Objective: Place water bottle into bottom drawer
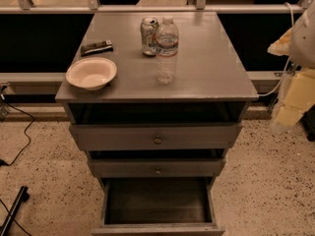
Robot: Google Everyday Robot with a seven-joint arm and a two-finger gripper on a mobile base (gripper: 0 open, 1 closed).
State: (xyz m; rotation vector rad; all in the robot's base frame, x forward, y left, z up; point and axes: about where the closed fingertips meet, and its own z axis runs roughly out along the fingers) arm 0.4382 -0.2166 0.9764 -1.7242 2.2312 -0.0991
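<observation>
The water bottle (167,50), clear ribbed plastic with a white cap, stands upright on the grey cabinet top (211,58), just right of a silvery drink can (149,36). The bottom drawer (157,203) is pulled open at the foot of the cabinet, and its dark interior holds nothing. My gripper (290,107) shows as pale yellowish-white parts at the right edge, beside the cabinet's right side and above the level of its top. It is well apart from the bottle and holds nothing that I can see.
A cream bowl (91,73) sits at the front left of the top, with a dark flat packet (96,47) behind it. Two shallower drawers with round knobs (157,140) stick out slightly above the bottom one. Cables lie on the speckled floor (15,146) at left. A railing runs behind.
</observation>
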